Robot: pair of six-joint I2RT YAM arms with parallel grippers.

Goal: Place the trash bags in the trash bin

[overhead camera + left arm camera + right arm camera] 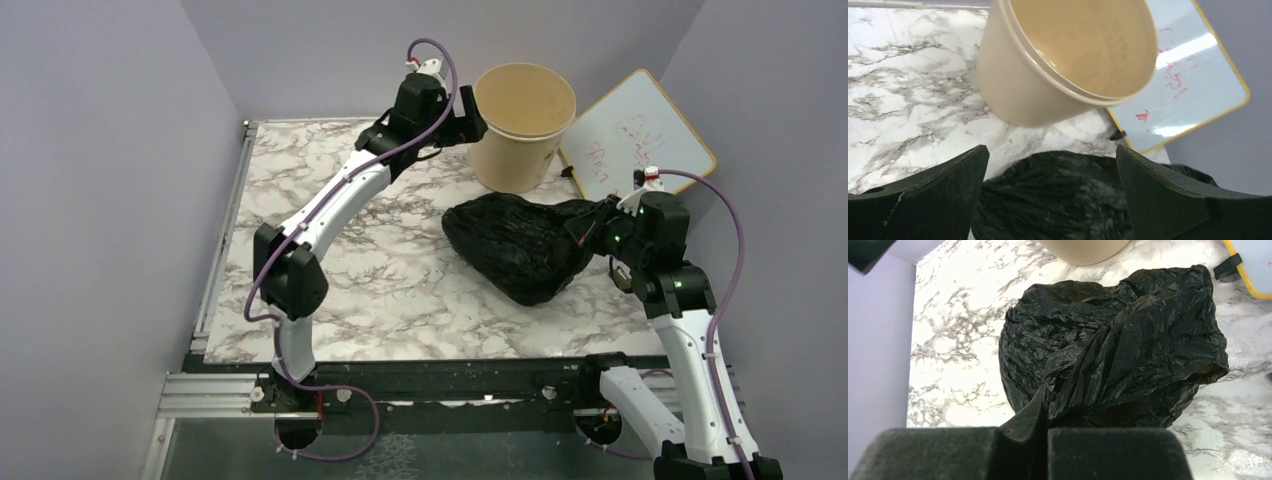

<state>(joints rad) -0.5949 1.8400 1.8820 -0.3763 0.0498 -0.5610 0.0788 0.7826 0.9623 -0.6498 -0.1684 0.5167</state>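
The trash bin (523, 125), a round beige tub, stands upright at the back of the marble table with nothing visible inside it. My left gripper (468, 122) hovers beside its left rim, open and holding nothing. In the left wrist view the spread fingers (923, 195) frame the bin (1048, 85) and the bag (1048, 200) below. The trash bag (525, 245), crumpled glossy black plastic, lies on the table in front of the bin. My right gripper (600, 225) is shut on the bag's right edge. In the right wrist view the bag (1118, 340) bunches into the closed gripper (1048, 410).
A white board with a yellow frame (640, 135) and red scribbles leans against the right wall behind the bin. Purple walls close in the table on the left, back and right. A metal rail (225, 260) runs along the table's left edge.
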